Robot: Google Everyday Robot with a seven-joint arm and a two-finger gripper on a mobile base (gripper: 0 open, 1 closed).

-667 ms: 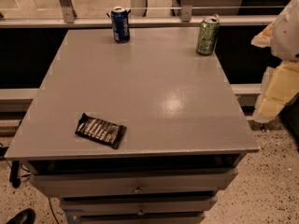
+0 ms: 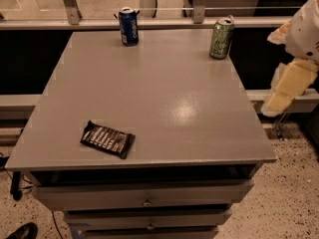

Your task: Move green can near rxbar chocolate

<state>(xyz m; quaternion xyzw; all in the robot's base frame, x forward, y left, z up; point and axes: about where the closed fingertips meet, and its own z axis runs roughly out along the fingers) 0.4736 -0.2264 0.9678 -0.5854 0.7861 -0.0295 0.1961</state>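
Note:
The green can (image 2: 222, 38) stands upright at the far right corner of the grey table (image 2: 164, 98). The rxbar chocolate (image 2: 107, 139) lies flat near the front left edge, dark wrapper with pale stripes. My gripper (image 2: 285, 91) hangs off the table's right side, below and to the right of the green can, with the white arm above it. It touches nothing and holds nothing that I can see.
A dark blue can (image 2: 128, 26) stands upright at the far edge, left of centre. A rail (image 2: 159, 23) runs behind the table. Drawers (image 2: 144, 195) sit under the front edge. A speckled floor lies to the right.
My gripper has shifted slightly up and to the left beside the table. The cans and the bar have not moved.

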